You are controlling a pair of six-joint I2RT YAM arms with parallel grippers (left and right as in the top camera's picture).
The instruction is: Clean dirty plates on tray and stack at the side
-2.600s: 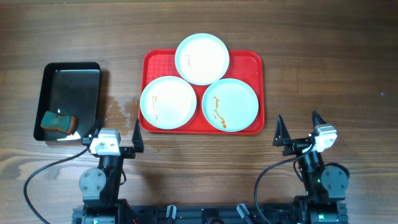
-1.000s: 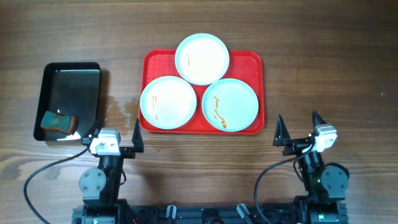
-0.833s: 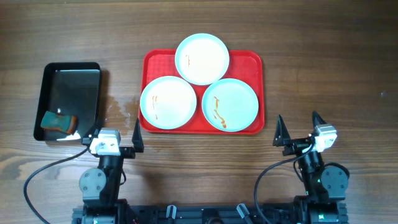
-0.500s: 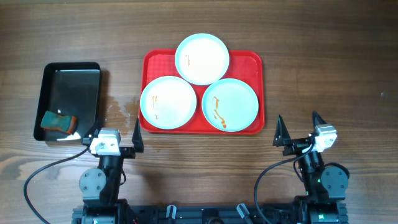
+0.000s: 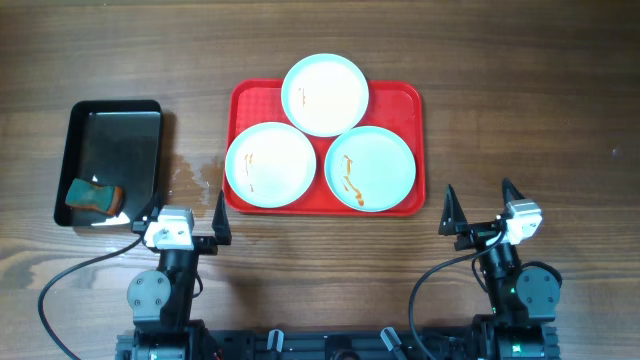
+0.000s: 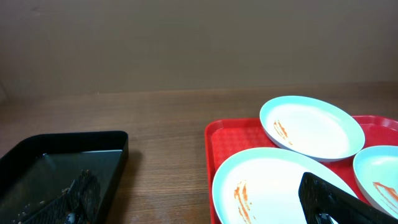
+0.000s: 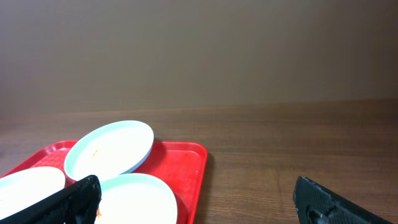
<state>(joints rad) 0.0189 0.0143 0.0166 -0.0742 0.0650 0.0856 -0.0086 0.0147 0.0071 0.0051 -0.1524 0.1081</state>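
Observation:
The red tray (image 5: 405,100) lies mid-table and holds three pale blue-white plates. The far plate (image 5: 325,95) has a small mark, the left plate (image 5: 270,165) has faint smears, and the right plate (image 5: 370,168) has a bolder orange-brown streak. My left gripper (image 5: 185,205) rests open at the near edge, just left of the tray's front corner. My right gripper (image 5: 478,190) rests open to the right of the tray. Neither holds anything. The left wrist view shows the smeared near plate (image 6: 267,180) between the fingers (image 6: 336,199).
A black glossy tray (image 5: 110,160) stands at the left with an orange and green sponge (image 5: 93,195) in its near corner. A wet patch (image 5: 190,178) lies on the wooden table between it and the red tray.

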